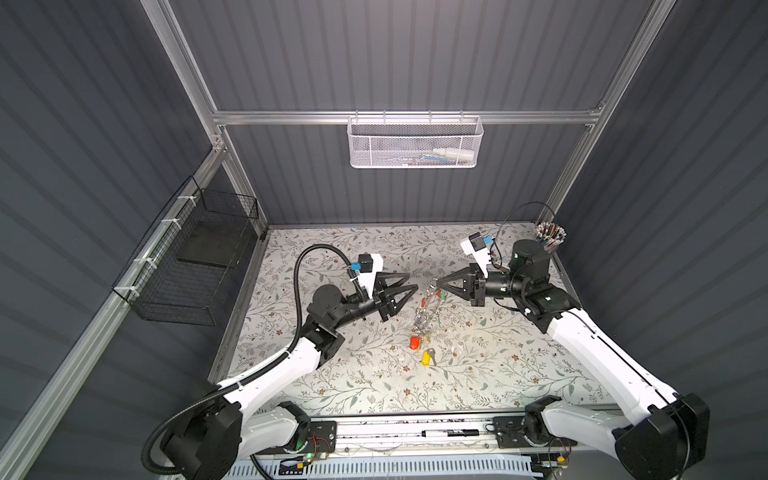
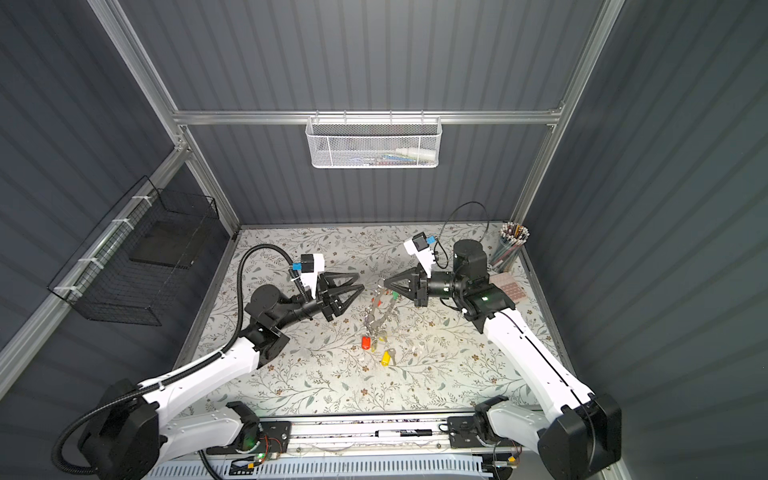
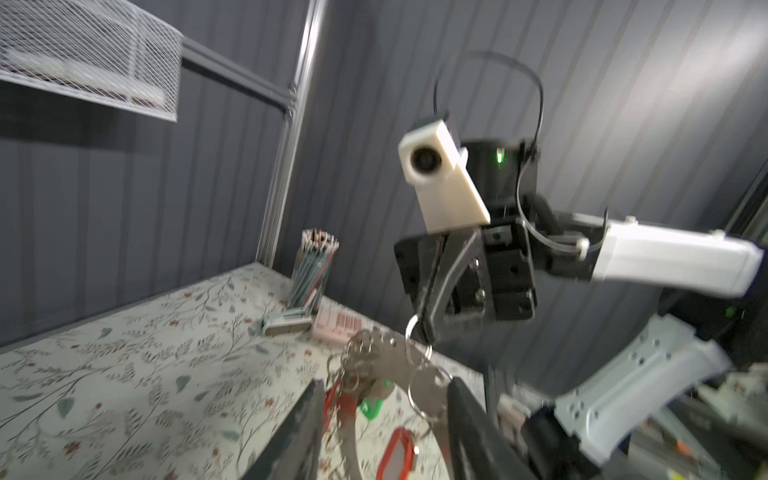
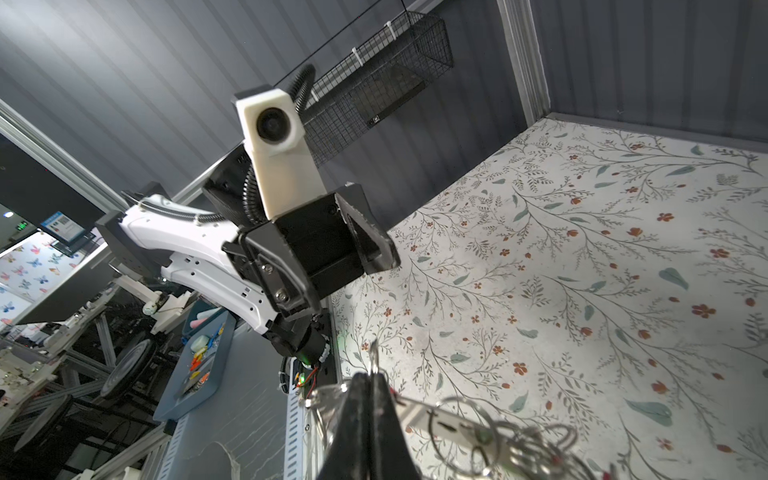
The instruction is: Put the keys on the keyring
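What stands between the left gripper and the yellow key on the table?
Partly: in a top view the keyring, hanging from the right gripper, and its red tag lie close to the line from the left gripper down to the yellow key. Nothing covers the key itself.

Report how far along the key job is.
Done: a green-tagged key hangs on the keyring, and the red-tagged key lies at its lower end, seemingly attached. In hand: the right gripper is shut on a small ring at the keyring's top, holding it up; the left gripper is open and empty beside it. Left: the yellow-tagged key lies loose, apart from the keyring.
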